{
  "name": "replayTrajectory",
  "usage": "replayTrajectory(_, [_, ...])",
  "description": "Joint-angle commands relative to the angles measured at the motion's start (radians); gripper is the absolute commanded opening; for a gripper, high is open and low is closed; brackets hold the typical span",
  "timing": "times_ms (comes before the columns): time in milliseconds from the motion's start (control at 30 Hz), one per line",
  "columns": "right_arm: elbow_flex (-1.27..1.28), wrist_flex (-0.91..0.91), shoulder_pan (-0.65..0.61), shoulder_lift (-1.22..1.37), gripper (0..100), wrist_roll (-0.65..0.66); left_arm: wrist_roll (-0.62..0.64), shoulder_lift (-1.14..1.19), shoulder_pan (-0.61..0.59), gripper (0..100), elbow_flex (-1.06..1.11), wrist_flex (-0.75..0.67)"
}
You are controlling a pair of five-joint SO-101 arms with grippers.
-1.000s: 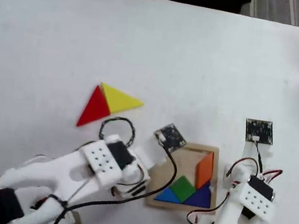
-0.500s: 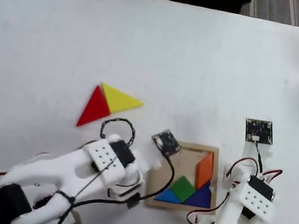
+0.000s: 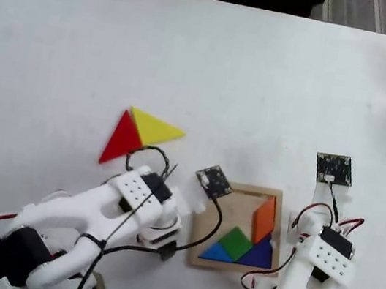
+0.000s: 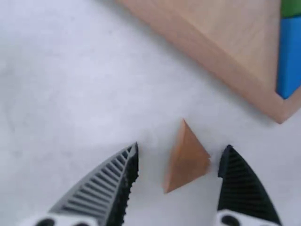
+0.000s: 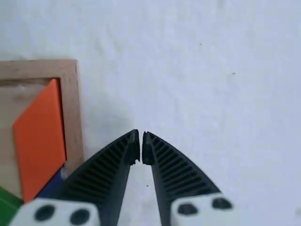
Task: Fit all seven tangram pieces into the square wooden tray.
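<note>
Tangram triangle, smooth tan wood, lies on the white desk between the spread ribbed fingers of my left gripper; my right gripper is clenched empty.

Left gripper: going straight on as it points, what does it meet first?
Likely the small brown triangle, which lies between the open fingers of the left gripper; the corner of the wooden tray lies beyond it.

Bright, even light; white table nearly washed out. Soft shadows hug wooden tray rim and tan triangle. High view: dark band at 12 o'clock.
</note>
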Motion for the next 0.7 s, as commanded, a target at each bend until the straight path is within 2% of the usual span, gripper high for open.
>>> replayTrajectory(0, [-0.012, -0.016, -0.012, -0.01, 2.1, -0.003, -0.012, 0.005, -0.007, 17, -0.012, -0.015])
replayTrajectory(67, [-0.012, -0.016, -0.012, -0.01, 2.1, -0.003, -0.012, 0.005, -0.007, 10, -0.012, -0.015])
replayTrajectory(133, [-0.012, -0.016, -0.012, -0.01, 2.1, -0.003, -0.012, 0.005, -0.007, 7, -0.003, -0.017])
replayTrajectory(600, [-0.012, -0.016, -0.013, -0.007, 2.1, -0.003, -0.015, -0.005, -0.025, 8, -0.011, -0.026])
replayTrajectory(667, [-0.012, -0.016, -0.013, -0.007, 2.1, -0.003, -0.091, -0.005, -0.051, 8, -0.029, 0.014])
